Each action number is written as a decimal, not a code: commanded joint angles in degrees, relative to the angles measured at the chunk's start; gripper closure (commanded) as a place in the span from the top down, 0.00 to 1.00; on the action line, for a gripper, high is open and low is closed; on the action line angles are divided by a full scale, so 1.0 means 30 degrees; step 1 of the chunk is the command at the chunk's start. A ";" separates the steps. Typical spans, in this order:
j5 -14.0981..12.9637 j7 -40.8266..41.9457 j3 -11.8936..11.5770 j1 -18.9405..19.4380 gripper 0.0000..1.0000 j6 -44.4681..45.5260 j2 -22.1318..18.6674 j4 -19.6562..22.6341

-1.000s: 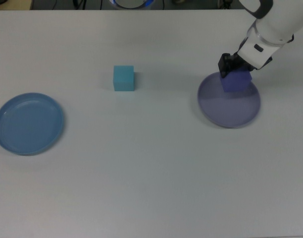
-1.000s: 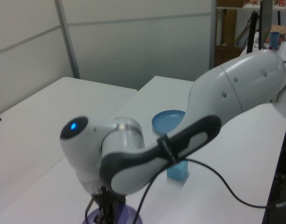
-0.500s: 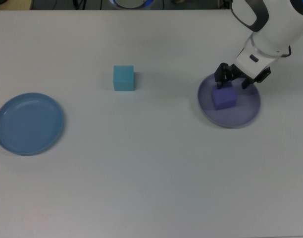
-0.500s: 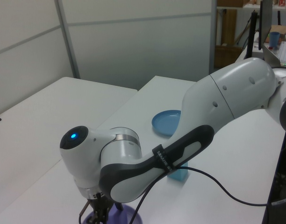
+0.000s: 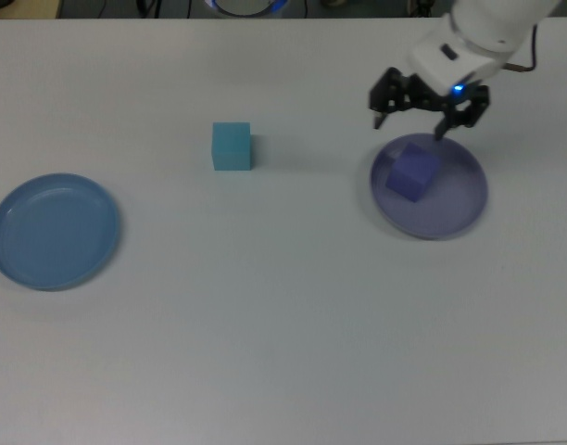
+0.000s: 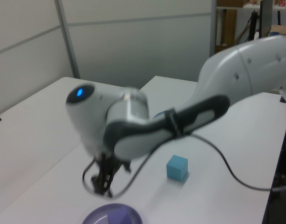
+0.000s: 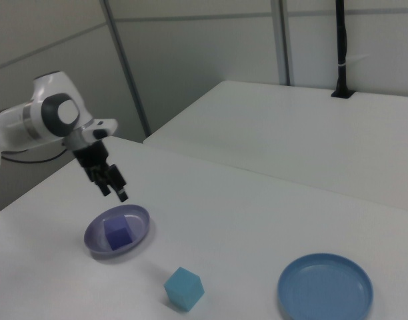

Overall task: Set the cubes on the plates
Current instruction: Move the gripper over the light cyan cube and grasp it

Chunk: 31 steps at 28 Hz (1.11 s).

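My hand (image 5: 430,110) hangs above the far edge of the purple plate (image 5: 450,209), fingers spread wide apart, holding nothing and touching nothing.

I count two cubes. The purple cube (image 5: 412,171) sits on the purple plate, turned at an angle, toward the top view's left of the plate's middle. The turquoise cube (image 5: 232,146) stands on the bare white tabletop (image 5: 265,315), on no plate, between the two plates.

I count two plates. The blue plate (image 5: 54,231) lies at the top view's left, well apart from both cubes.
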<state>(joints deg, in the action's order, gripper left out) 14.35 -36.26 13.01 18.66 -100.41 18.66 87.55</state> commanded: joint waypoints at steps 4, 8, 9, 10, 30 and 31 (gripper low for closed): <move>-0.0272 0.5458 0.0000 -0.3375 1.00 0.0893 -0.1354 0.0873; -0.0565 0.9528 0.0000 -0.5074 1.00 0.0631 -0.1971 0.2275; -0.0566 0.9945 0.0000 -0.5281 1.00 0.0513 -0.1942 0.2454; -0.0595 1.0268 0.0000 -0.5457 1.00 0.0367 -0.1942 0.2717; -0.2587 1.1355 -0.0058 -0.8623 1.00 -0.3998 -0.3817 0.9398; -0.2587 1.1355 -0.0058 -0.8710 1.00 -0.4174 -0.3817 0.9602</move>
<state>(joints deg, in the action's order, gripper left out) 7.84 -3.48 12.85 -6.78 -109.09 9.49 111.25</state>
